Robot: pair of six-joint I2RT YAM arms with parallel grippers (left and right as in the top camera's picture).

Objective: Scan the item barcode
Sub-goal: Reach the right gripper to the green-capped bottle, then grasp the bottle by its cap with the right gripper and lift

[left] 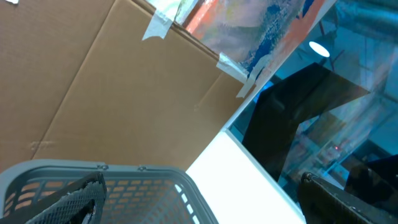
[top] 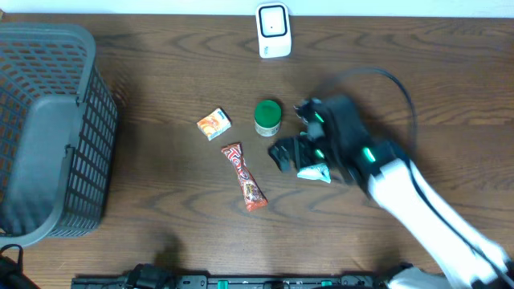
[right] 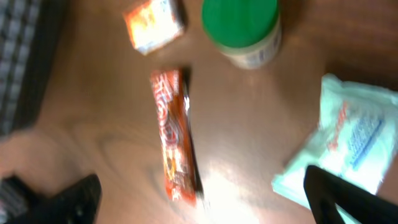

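Four items lie on the wooden table: a small orange box (top: 214, 124) (right: 154, 23), a green-lidded jar (top: 267, 117) (right: 242, 28), a red candy bar (top: 243, 175) (right: 174, 137) and a white and teal packet (top: 315, 172) (right: 348, 137). The white scanner (top: 273, 30) stands at the far edge. My right gripper (top: 293, 156) (right: 205, 208) hovers open above the table, between the candy bar and the packet, holding nothing. In its wrist view the right finger overlaps the packet's lower edge. My left gripper (left: 208, 211) is open and empty, facing the basket rim.
A grey mesh basket (top: 48, 136) (left: 143, 180) fills the table's left side. The right arm (top: 426, 209) reaches in from the front right corner. Cardboard (left: 112, 93) stands beyond the basket in the left wrist view.
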